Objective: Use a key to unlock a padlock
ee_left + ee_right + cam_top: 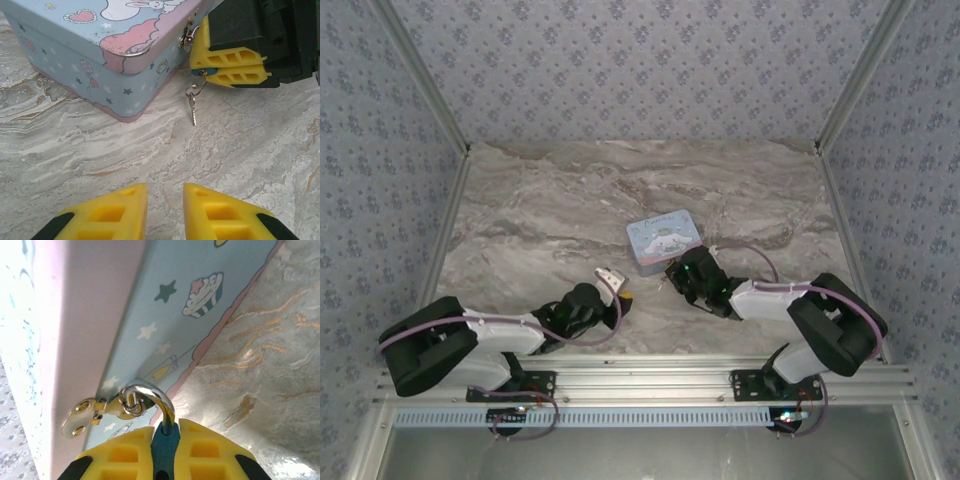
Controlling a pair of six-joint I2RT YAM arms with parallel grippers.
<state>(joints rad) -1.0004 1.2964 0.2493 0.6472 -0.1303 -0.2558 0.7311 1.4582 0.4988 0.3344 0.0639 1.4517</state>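
Left of the tin (75, 75) and nearer the arm bases, the left gripper (164, 210) hovers low over the marble table (250, 150). Its jaws stand a narrow gap apart, with nothing between them. Off the tin's front corner the key (193, 111) dangles blade down from a small ring (192, 91); the ring itself hangs from the padlock. Just above it, tight against the tin's side, the right gripper (164, 455) is clamped on the teal padlock (164, 442). The padlock's silver shackle (152, 395) runs through the tin's hasp (87, 415).

The step in hand looks like taking the key. To do it well, the left jaws should come in level with the key's head rather than the ring. They should close on its flat faces so the blade cannot swivel, leaving the tip exposed for the keyhole. The right gripper should hold the padlock steady, since any twist would swing the key aside or strain the hasp.
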